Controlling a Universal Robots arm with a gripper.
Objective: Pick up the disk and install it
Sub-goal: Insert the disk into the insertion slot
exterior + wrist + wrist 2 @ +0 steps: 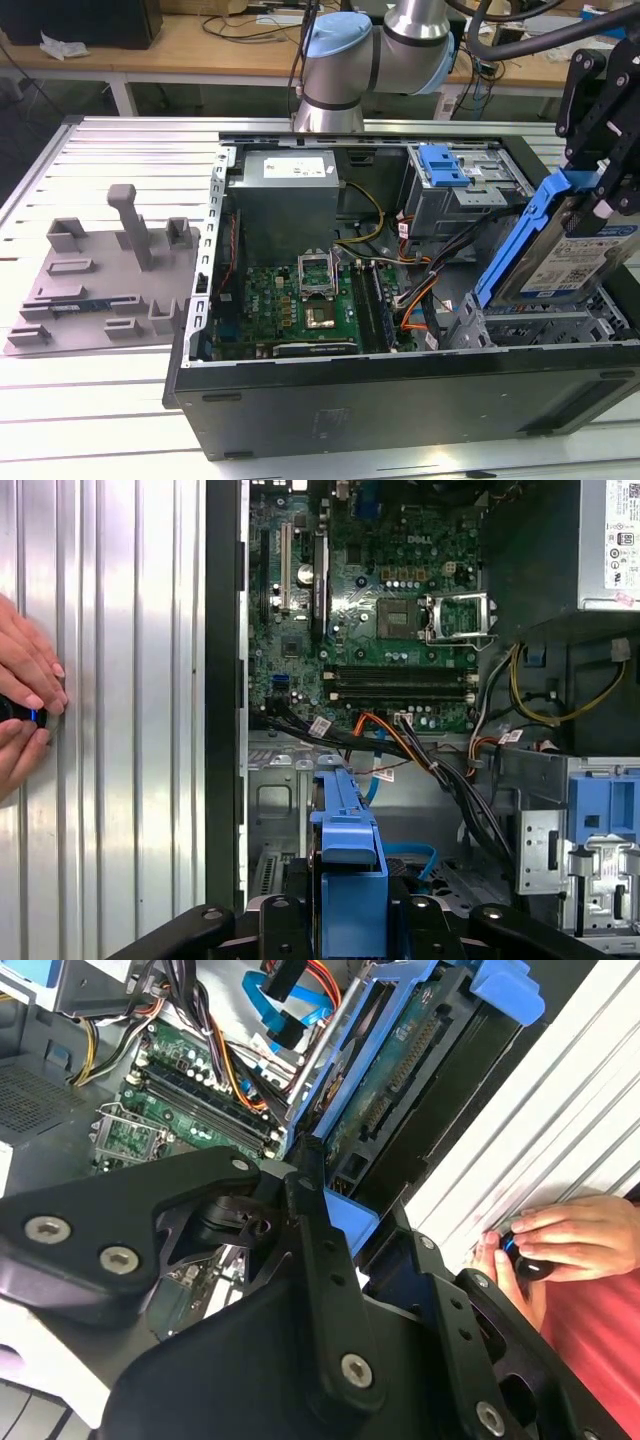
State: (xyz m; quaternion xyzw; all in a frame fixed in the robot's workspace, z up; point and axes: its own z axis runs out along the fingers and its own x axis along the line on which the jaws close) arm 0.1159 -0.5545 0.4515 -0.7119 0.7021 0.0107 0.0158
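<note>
The tool (603, 195) is clamped on the blue carrier of the disk (572, 262), holding it tilted with its blue-and-white label showing, just above the metal drive cage (545, 325) in the open computer case (400, 405), beside crowded cables (432, 288), while a person's hands (25, 695) rest on the ribbed tabletop (120, 730) alongside.

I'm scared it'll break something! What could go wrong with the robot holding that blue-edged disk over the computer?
The disk hangs tilted in the pincer; it might jam on the metal bay. Loose cables nearby could snag. A person's hands rest close by the case.
</note>
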